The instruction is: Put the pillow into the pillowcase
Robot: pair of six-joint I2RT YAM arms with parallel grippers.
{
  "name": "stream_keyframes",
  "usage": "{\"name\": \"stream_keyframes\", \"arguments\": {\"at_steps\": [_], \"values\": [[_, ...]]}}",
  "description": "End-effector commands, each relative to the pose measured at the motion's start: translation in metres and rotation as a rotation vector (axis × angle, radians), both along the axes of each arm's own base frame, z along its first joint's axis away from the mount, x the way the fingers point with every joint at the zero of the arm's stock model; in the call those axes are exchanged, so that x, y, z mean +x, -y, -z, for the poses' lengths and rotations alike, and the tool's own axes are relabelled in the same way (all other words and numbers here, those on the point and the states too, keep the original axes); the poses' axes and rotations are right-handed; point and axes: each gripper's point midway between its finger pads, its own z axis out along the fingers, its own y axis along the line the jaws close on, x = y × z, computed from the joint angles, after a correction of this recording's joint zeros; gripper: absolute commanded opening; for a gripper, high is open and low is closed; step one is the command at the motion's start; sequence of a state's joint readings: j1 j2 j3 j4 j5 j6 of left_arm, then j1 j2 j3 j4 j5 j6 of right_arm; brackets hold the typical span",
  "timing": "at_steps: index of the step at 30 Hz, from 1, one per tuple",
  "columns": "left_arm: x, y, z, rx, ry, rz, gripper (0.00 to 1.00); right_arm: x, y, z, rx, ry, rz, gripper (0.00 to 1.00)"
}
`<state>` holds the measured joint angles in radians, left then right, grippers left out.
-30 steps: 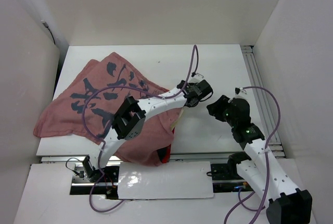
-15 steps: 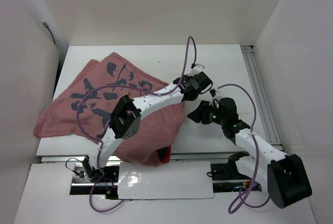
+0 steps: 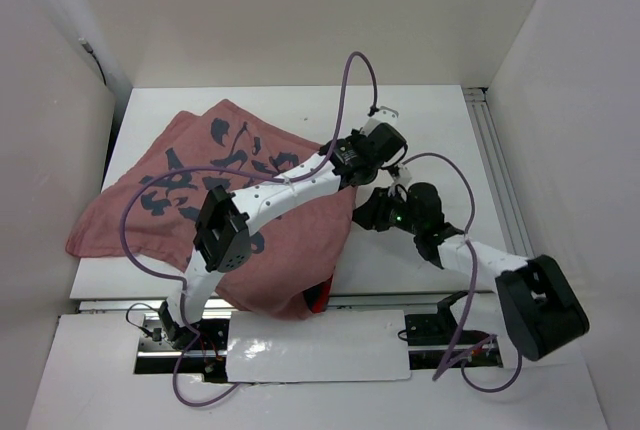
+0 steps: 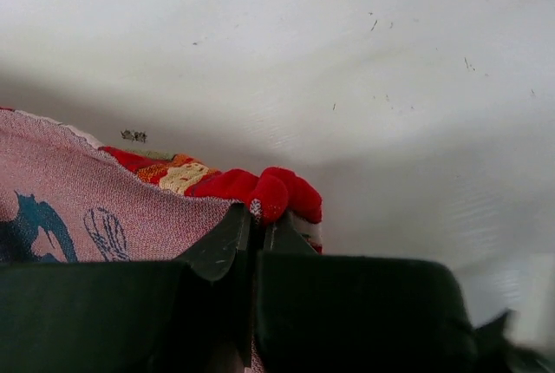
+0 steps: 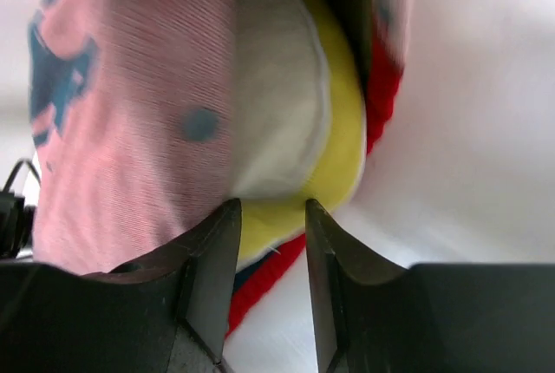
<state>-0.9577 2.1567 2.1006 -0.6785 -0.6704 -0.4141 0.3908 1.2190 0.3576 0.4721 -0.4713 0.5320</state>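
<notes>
The pillowcase (image 3: pixel 200 190) lies faded pinkish-red side up across the left and middle of the table. My left gripper (image 3: pixel 358 158) is at its right edge. In the left wrist view it (image 4: pixel 258 217) is shut on the bunched red hem of the pillowcase (image 4: pixel 277 193). My right gripper (image 3: pixel 366 215) is just below it at the same edge. In the right wrist view its jaws (image 5: pixel 270 217) stand narrowly apart at the yellow edge of the cream pillow (image 5: pixel 286 121). The pillowcase (image 5: pixel 130 130) covers the rest of the pillow.
A corner of the pillowcase (image 3: pixel 312 300) hangs over the table's front edge. A metal rail (image 3: pixel 500 170) runs along the table's right side. White walls enclose the left, back and right. Bare table (image 3: pixel 430 120) lies to the right of the cloth.
My right gripper has moved left from the bare table onto the pillow's edge at the pillowcase opening. My left gripper has shifted slightly up and back and closed on the hem.
</notes>
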Motion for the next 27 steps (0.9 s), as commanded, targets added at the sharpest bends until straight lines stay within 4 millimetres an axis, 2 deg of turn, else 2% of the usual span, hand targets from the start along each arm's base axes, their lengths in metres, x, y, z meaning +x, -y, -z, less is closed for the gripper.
{"name": "stream_keyframes", "arguments": {"at_steps": [1,3,4,6,7,9,10,11,13,18,23,24,25,27], "values": [[0.003,0.015,-0.059,-0.136,0.097,0.04,0.0,0.019,0.008,-0.045,-0.034,0.18,0.062,0.43],[0.002,0.015,-0.063,-0.147,0.097,0.048,0.0,0.015,0.007,-0.046,-0.039,0.168,0.052,0.43],[0.003,0.016,-0.065,-0.144,0.104,0.054,0.0,0.013,0.006,-0.044,-0.04,0.157,0.043,0.4],[0.002,0.019,-0.075,-0.167,0.116,0.071,0.0,0.009,0.004,-0.037,-0.04,0.14,0.023,0.35],[0.002,0.021,-0.08,-0.182,0.119,0.08,0.0,0.003,0.004,-0.024,-0.053,0.111,0.013,0.33],[0.002,0.021,-0.085,-0.183,0.128,0.084,0.0,-0.001,0.007,-0.018,-0.045,0.092,0.036,0.33],[0.002,0.021,-0.085,-0.175,0.13,0.089,0.0,-0.005,0.01,-0.01,-0.049,0.074,0.049,0.31],[0.002,0.021,-0.085,-0.175,0.13,0.089,0.0,-0.005,0.01,-0.02,-0.035,0.103,0.05,0.31],[0.002,0.021,-0.085,-0.175,0.13,0.089,0.0,-0.004,0.018,-0.019,-0.042,0.096,0.101,0.3],[0.006,0.018,-0.085,-0.175,0.13,0.081,0.0,-0.021,0.023,-0.001,-0.071,0.041,0.08,0.3],[0.006,0.02,-0.093,-0.195,0.137,0.09,0.0,-0.045,-0.006,0.003,-0.061,0.053,-0.144,0.28],[0.005,0.022,-0.092,-0.199,0.131,0.099,0.0,-0.042,-0.01,-0.003,-0.054,0.072,-0.163,0.28],[0.004,0.024,-0.096,-0.21,0.132,0.107,0.0,-0.05,-0.017,0.004,-0.051,0.052,-0.218,0.28],[0.002,0.028,-0.095,-0.22,0.12,0.128,0.0,-0.045,-0.028,-0.009,-0.015,0.114,-0.252,0.27]]}}
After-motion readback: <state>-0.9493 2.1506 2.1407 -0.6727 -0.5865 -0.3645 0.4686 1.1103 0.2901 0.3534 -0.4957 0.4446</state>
